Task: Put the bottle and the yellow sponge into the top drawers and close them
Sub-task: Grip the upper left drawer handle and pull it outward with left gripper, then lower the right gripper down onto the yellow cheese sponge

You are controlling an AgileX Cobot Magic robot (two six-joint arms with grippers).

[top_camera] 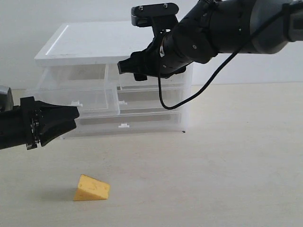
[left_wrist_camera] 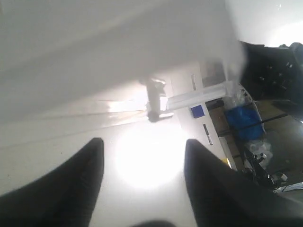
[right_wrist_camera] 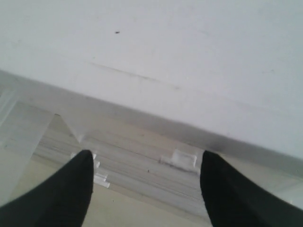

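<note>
The yellow sponge (top_camera: 91, 188) lies on the table in front of the cabinet, free of both grippers. No bottle shows in any view. The left top drawer (top_camera: 80, 94) stands pulled out, and my left gripper (top_camera: 75, 114) is just in front of its white pull tab (top_camera: 75, 103). In the left wrist view that gripper (left_wrist_camera: 142, 144) is open and empty, facing the tab (left_wrist_camera: 154, 101). My right gripper (top_camera: 122, 67) hovers before the right top drawer (top_camera: 156, 82). In its own view it (right_wrist_camera: 147, 155) is open and empty, above that drawer's tab (right_wrist_camera: 182, 158).
The cabinet's white top (top_camera: 94, 42) sits under the right arm. Two full-width drawers (top_camera: 142, 120) lie below the top ones. A black cable (top_camera: 189, 99) hangs from the right arm in front of the cabinet. Glare washes out the left wrist view.
</note>
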